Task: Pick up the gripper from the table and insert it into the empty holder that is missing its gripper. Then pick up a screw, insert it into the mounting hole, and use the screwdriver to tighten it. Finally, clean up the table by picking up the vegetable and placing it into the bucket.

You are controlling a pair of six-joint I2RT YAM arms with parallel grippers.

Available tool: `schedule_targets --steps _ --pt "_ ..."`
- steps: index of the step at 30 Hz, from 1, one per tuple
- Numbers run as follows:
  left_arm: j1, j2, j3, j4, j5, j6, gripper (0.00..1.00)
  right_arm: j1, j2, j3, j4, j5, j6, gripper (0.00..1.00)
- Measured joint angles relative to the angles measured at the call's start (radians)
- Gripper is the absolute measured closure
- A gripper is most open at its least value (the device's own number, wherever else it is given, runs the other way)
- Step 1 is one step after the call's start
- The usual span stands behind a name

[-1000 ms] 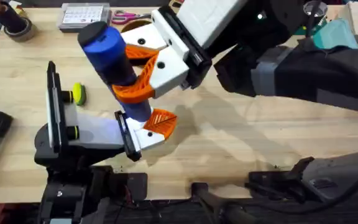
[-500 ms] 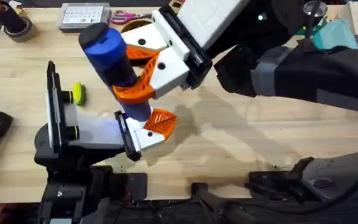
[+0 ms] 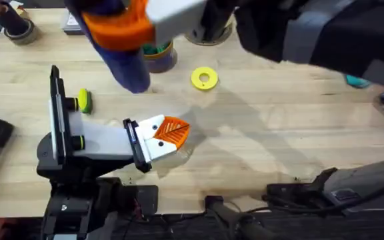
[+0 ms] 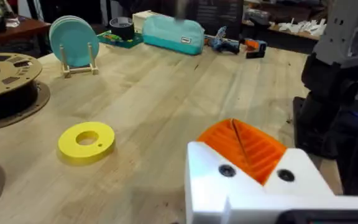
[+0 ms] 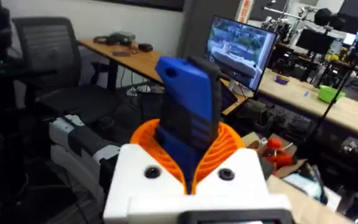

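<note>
Overhead, right end effector (image 5: 191,165) grips unlabelled screwdriver (image 5: 188,115)

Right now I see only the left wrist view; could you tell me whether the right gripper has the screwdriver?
Observer: Yes, the right gripper is shut on the blue screwdriver, which sits between its orange pads.
Operator: Thank you. Is anything lying on the table to the left of my arm?
Observer: Yes, in the left wrist view a yellow ring lies on the table, to the left of the gripper.
</note>
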Motion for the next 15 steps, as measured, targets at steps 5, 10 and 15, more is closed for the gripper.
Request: schedule_targets --steps 5,10,15 --pt "0.000 0.000 0.000 0.000 0.000 0.000 0.998 -0.003 0.000 0.046 -0.041 -0.024 0.000 0.977" --pt "0.000 0.000 0.000 0.000 0.000 0.000 0.998 -0.027 0.000 0.048 -0.286 -0.031 -0.046 0.977" --pt "0.000 0.000 0.000 0.000 0.000 0.000 0.998 -0.108 0.000 0.052 -0.823 0.132 -0.234 0.977"
